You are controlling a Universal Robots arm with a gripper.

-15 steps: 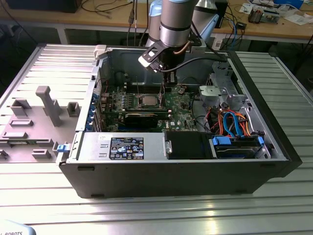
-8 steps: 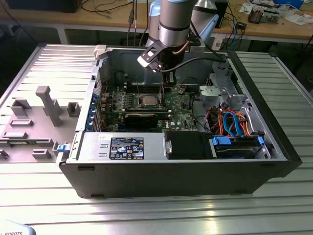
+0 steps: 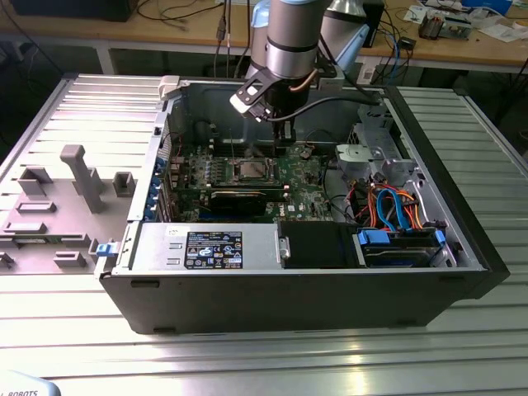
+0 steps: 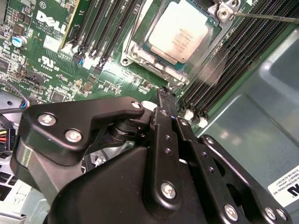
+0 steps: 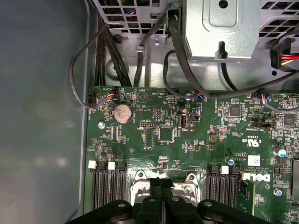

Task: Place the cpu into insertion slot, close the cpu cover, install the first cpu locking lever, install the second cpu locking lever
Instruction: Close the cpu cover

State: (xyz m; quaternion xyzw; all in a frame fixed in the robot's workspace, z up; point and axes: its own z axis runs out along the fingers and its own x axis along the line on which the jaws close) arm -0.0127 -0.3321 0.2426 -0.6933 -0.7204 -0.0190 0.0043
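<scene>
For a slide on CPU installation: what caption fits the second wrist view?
Shut tool close to the cpu, which sits between memory slots on the green motherboard.

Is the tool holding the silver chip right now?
No, the cpu lies flat in the insertion slot on the green board, and the tool is beside the slot, off the chip.

The arm (image 3: 289, 37) stood vertical above its gripper (image 4: 164, 95), whose two black fingers (image 5: 156, 185) were pressed flat together at the tips.

One cpu (image 4: 176, 33); one coin battery (image 5: 123, 113); one computer case (image 3: 289, 299); one tool (image 5: 161, 183).
</scene>
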